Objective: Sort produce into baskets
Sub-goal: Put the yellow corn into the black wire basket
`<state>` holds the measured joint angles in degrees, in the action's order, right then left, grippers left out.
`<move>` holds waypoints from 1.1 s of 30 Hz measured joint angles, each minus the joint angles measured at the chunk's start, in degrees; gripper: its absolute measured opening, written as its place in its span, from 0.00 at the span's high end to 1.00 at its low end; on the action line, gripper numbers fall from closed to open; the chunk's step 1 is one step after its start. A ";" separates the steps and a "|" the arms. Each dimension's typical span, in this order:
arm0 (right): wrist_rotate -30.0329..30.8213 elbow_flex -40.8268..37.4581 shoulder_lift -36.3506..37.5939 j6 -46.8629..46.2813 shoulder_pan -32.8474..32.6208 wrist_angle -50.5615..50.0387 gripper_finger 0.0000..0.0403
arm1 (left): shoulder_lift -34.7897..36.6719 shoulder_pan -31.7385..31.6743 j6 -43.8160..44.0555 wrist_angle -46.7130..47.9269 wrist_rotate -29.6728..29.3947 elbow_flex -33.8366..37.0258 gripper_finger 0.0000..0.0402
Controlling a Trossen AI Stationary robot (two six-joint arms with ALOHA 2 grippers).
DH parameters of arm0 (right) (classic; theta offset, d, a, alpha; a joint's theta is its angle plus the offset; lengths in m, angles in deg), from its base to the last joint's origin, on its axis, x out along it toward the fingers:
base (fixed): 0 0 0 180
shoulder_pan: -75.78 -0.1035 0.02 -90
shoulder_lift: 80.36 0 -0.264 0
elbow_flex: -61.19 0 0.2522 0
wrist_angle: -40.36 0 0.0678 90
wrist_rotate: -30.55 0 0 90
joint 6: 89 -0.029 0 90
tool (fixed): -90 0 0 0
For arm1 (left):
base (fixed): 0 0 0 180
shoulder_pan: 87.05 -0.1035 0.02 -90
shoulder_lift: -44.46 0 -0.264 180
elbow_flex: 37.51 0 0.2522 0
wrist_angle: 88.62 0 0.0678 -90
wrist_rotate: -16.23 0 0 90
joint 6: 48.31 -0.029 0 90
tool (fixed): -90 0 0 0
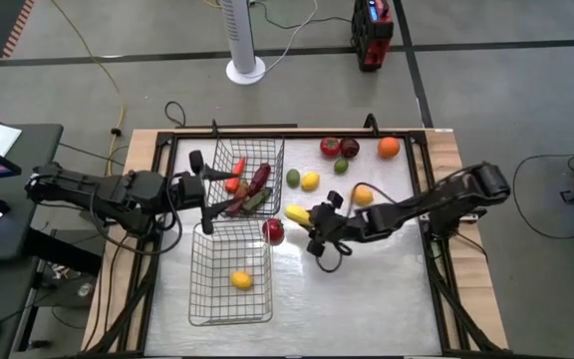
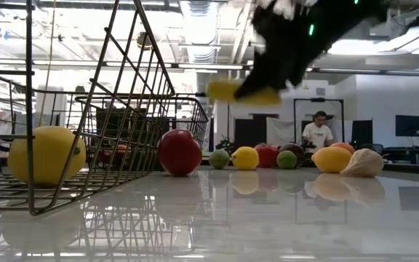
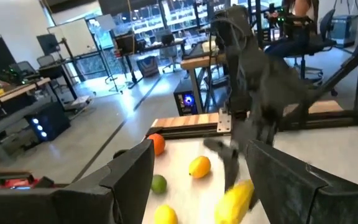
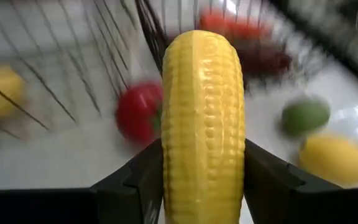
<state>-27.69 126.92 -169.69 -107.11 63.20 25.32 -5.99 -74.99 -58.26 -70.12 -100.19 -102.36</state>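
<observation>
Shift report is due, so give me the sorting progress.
Done: the far basket holds a carrot, a dark pepper and a cucumber; the near basket holds one lemon. In hand: the right tool grips the corn above the table. Left: a red apple and about eight fruits loose on the table. The left tool waits by the far basket.

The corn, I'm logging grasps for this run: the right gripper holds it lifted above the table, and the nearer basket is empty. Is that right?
One part is wrong. The right gripper does hold the corn lifted above the table, fingers on either side in the right wrist view. But the nearer basket is not empty: the high view shows a lemon in it.
</observation>
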 joint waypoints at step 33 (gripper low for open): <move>-24.31 27.29 -20.65 17.06 19.95 11.04 0.32 | 0.10 0.02 -0.15 -5.79 -2.53 0.76 0.40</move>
<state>-52.00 154.21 -190.34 -90.06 83.15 36.36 -5.89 -74.97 -58.40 -75.91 -102.72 -101.60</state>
